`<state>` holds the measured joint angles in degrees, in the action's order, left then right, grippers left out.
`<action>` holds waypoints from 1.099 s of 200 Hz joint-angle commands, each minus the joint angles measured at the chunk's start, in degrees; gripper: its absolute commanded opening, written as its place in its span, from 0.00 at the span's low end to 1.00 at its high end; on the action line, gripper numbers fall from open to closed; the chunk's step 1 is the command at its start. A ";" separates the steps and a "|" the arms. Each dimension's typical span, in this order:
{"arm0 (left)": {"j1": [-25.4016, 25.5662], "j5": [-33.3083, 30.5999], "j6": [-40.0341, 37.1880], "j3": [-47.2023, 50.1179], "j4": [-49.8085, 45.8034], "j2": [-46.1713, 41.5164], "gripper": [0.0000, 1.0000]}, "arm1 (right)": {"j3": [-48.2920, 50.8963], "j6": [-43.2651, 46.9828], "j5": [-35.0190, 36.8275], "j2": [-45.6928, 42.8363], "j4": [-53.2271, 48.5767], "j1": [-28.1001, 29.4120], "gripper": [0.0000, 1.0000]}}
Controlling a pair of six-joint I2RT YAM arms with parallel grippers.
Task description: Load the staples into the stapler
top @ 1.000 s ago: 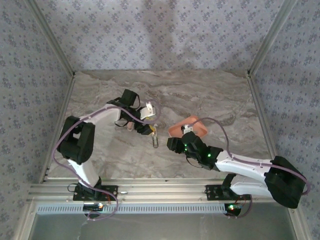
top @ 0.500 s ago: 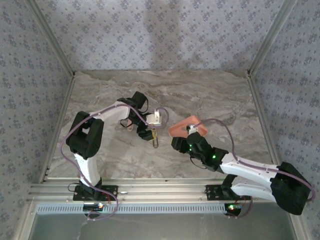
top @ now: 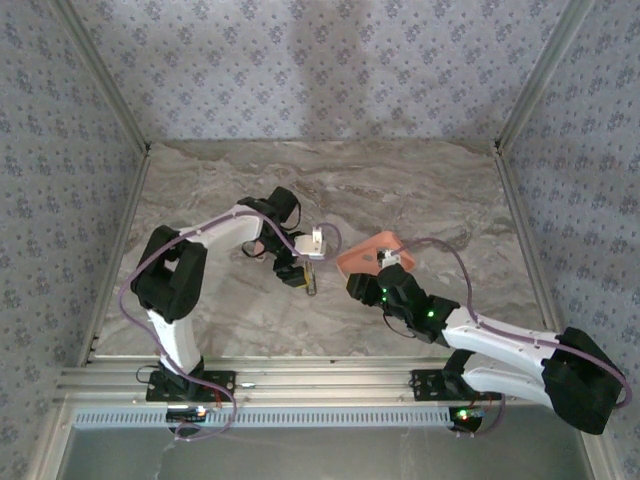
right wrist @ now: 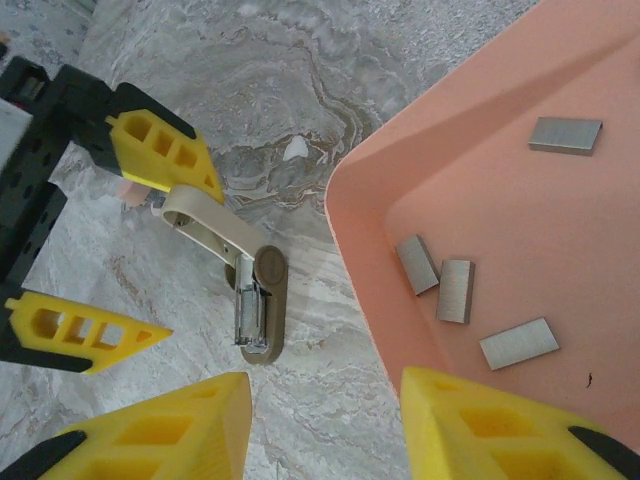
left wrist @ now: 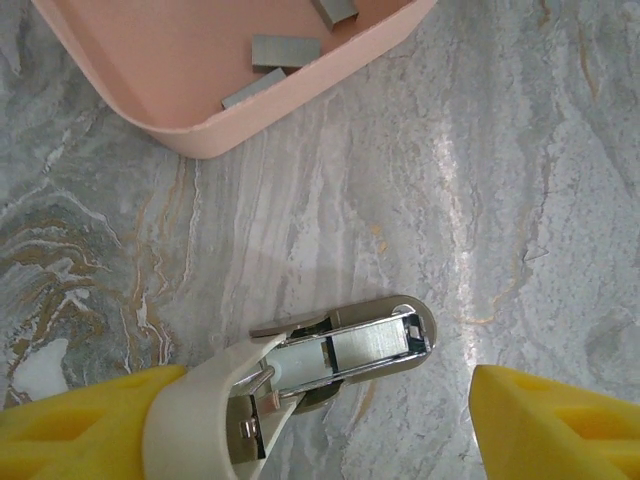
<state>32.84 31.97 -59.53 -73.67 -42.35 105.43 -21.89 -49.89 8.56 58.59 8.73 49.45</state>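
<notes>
Just ahead of your right gripper (right wrist: 325, 385), whose yellow fingers stand spread and empty, sits the salmon-pink square plastic tray (right wrist: 360, 270). Several short grey metal staple strips (right wrist: 455, 290) lie loose inside it, beyond the right-hand finger. Farther out, the cream-lidded metal stapler (right wrist: 255, 300) lies open between the spread fingers of your left gripper (right wrist: 190, 265), one finger just beside its lid.

Four staples (right wrist: 455, 290), one stapler (right wrist: 255, 300), one tray (right wrist: 600, 250)

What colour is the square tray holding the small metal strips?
The square tray is salmon pink, best seen from the right wrist.
</notes>
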 commanded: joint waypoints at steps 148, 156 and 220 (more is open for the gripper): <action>6.01 -3.62 19.76 5.80 1.96 -10.68 0.72 | -0.89 -0.15 -2.05 0.87 -0.17 -0.49 0.44; 6.01 -4.94 23.64 5.98 2.91 -11.83 0.72 | -1.43 0.11 -2.54 1.54 0.03 -0.48 0.44; 3.96 -11.03 58.44 9.87 8.28 -21.42 0.72 | -6.94 1.55 -7.28 7.67 0.60 -0.40 0.44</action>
<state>38.24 23.05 -20.91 -67.37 -38.44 88.66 -25.87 -49.54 3.57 64.31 8.80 49.36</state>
